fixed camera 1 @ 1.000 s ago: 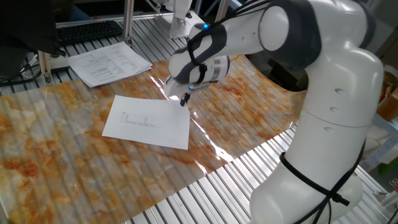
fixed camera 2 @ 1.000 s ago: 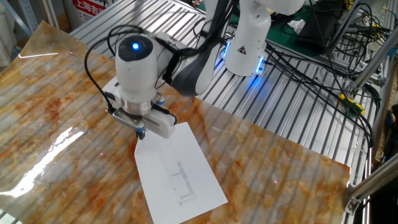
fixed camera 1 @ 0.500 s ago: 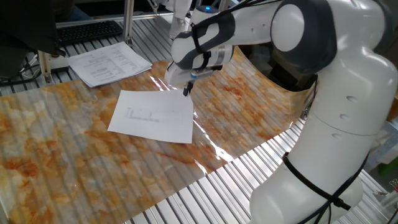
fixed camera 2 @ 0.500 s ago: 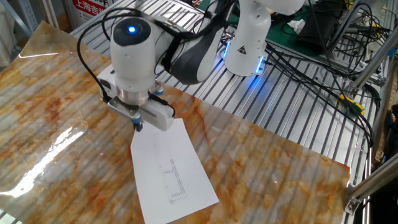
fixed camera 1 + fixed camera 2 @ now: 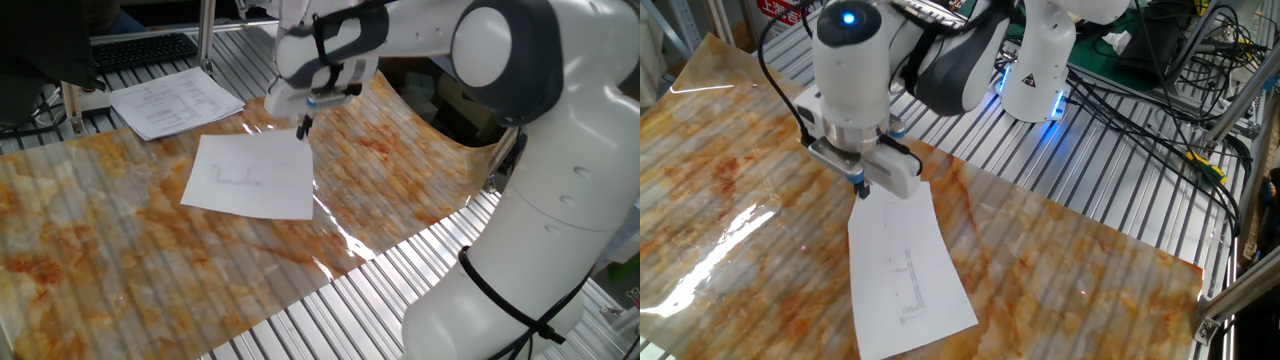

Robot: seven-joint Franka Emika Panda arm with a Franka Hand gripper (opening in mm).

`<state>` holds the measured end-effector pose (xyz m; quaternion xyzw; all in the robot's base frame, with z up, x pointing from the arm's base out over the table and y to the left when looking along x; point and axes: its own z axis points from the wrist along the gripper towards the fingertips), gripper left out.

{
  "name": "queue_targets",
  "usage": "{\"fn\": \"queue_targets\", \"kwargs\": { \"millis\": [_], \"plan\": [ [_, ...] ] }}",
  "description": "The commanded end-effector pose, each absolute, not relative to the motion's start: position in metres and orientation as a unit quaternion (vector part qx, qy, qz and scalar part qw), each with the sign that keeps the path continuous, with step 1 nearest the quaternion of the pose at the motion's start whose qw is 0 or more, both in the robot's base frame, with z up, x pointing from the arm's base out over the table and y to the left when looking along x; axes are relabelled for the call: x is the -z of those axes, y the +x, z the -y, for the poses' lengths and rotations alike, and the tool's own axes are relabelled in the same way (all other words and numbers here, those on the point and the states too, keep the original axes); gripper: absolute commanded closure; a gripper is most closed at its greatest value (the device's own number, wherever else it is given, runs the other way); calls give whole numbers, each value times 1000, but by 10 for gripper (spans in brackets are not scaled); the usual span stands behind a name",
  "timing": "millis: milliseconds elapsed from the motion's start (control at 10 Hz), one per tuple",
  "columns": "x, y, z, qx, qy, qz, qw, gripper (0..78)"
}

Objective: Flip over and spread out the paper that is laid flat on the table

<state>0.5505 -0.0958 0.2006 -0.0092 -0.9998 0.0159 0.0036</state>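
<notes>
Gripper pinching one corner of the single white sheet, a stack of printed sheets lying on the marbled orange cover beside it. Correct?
Not quite: the stack of printed sheets lies on the bare metal slats beyond the marbled cover, as one fixed view shows. The gripper is at the paper corner.

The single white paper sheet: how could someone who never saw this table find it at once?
On the glossy orange-and-grey marbled table, look below the pincer, which grips one corner of the single thin white paper sheet. Unlike the thicker stack of densely printed sheets nearby, it shows only faint grey print.

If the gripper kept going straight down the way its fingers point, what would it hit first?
Most likely the marbled table top: the gripper points down, and the sheet's corner, pinched in it, would move along. The rest of the sheet is close by, so depth leaves some doubt.
</notes>
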Motion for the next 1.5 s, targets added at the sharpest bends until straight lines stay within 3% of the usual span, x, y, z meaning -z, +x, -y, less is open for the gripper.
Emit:
{"fn": "queue_targets", "kwargs": {
  "millis": [100,1500],
  "plan": [
    [-239,558,86,-17,-35,999,17,763],
    [-335,574,83,-20,-73,997,24,763]
  ]
}}
